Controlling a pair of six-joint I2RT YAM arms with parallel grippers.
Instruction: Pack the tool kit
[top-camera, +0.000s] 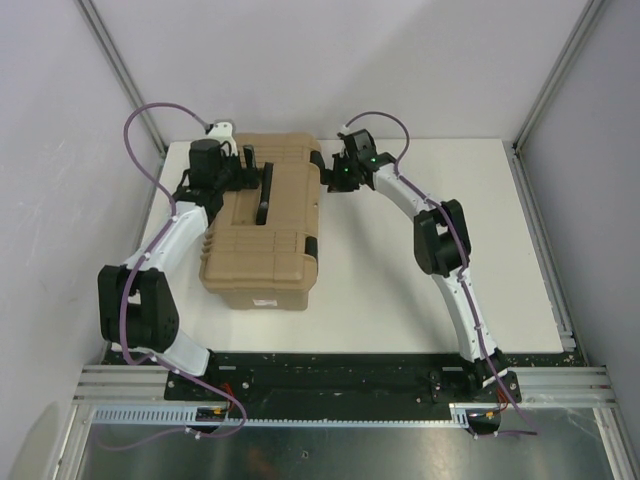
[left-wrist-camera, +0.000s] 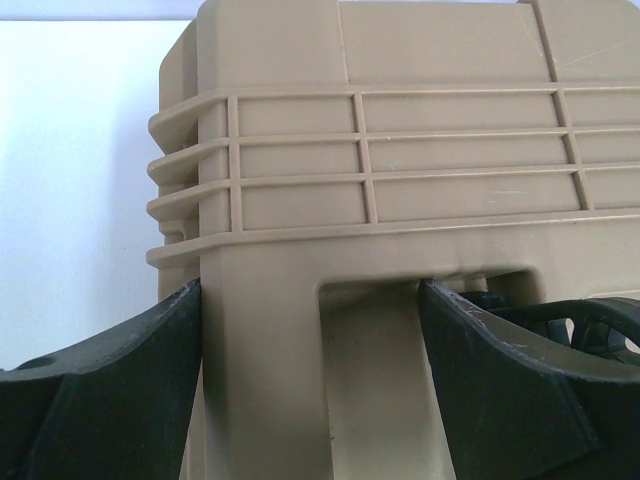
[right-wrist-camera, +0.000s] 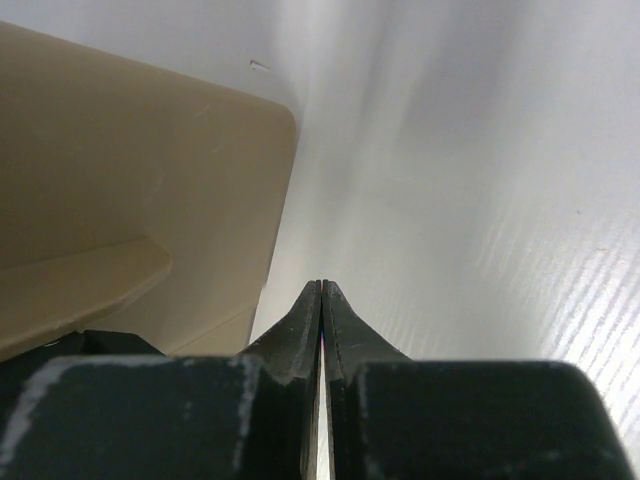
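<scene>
Toolbox (top-camera: 262, 220), large and tan, is sitting on the white table (top-camera: 420, 300) with its lid lying shut, and it is filling the space between my two pincers. Its black handle (top-camera: 264, 190) is lying flat along the middle of the lid. Black latches (top-camera: 313, 245) are showing on the side facing the right pincer.

My left pincer (left-wrist-camera: 308, 295) is standing wide open against the far end of the toolbox. Through its wrist camera I am seeing ribbed tan plastic rising directly ahead of it. A moulded block with a squared recess is sitting between its two black fingers (left-wrist-camera: 130, 380). Both fingertips are appearing to touch the plastic, one on each flank of that block, though I am not able to tell whether they are squeezing it.

My right pincer (right-wrist-camera: 321, 292) is closed, its two fingers pressing flat against each other with nothing between them. It is hovering just beside the toolbox's far right corner. In its wrist view the smooth tan wall is lying to its left, and bare white table is stretching ahead and to its right. From above I am not able to tell whether this pincer is touching the box or the nearest latch.
</scene>
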